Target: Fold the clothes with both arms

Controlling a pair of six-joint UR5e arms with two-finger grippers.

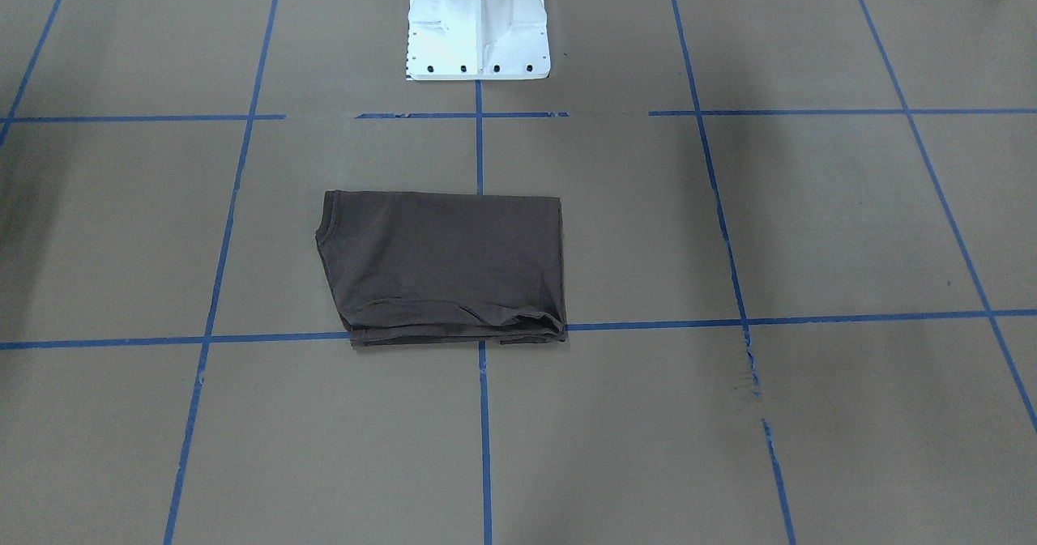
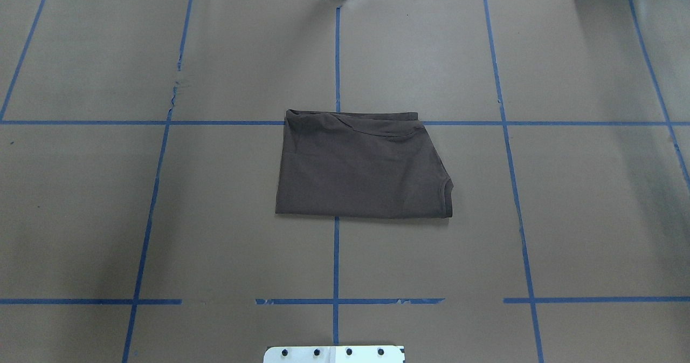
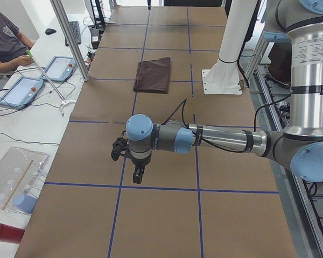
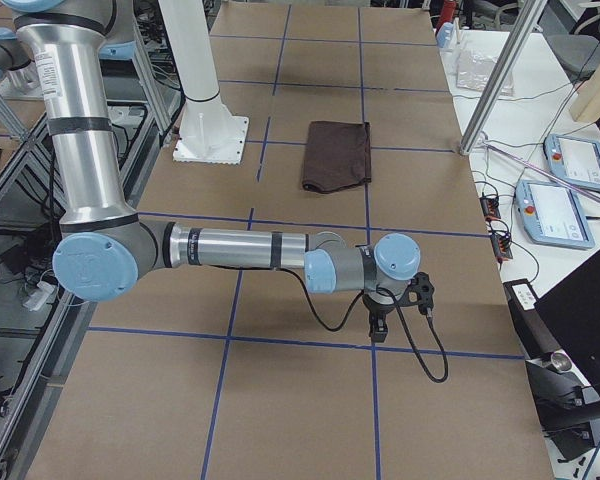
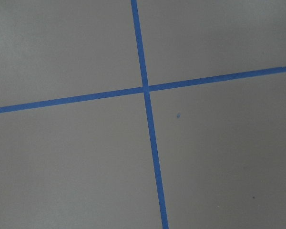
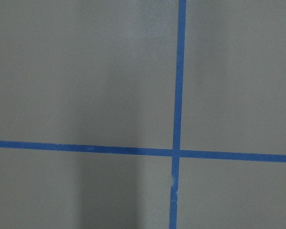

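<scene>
You had the shirt (image 2: 361, 171) lying flat near the middle of the surface (image 2: 108, 217), folded into a rough rectangle. In the overhead view it straddled the centre tape line (image 2: 336, 255). Its far edge ran along a cross line, and its near edge lay well short of the pedestal (image 2: 334, 354). That far edge was bunched into a loose, wrinkled roll. The near right corner showed a curved, seamed opening (sleeve or collar, I could not tell which). No lettering or tags showed on the upper face.

Neither arm was near the shirt. Your left arm (image 3: 220, 140) reached out level over the brown paper toward the left end of the surface. The left gripper (image 3: 138, 176) pointed straight down some way above the paper and was well apart from the cloth. The right arm (image 4: 230, 248) did the same toward the right end, and the right gripper (image 4: 378, 330) hung over the paper close to a tape crossing.

Both grippers appeared only in the side views, small and dark. From those I could not tell how far either one was open. Nothing could be seen hanging from either. Each wrist camera showed only bare paper with two tape lines crossing, and no fingers or cloth.

At the far left of the left-end view, a seated person (image 3: 5, 40) rested an arm on a white bench beside two tablets (image 3: 21, 91).
</scene>
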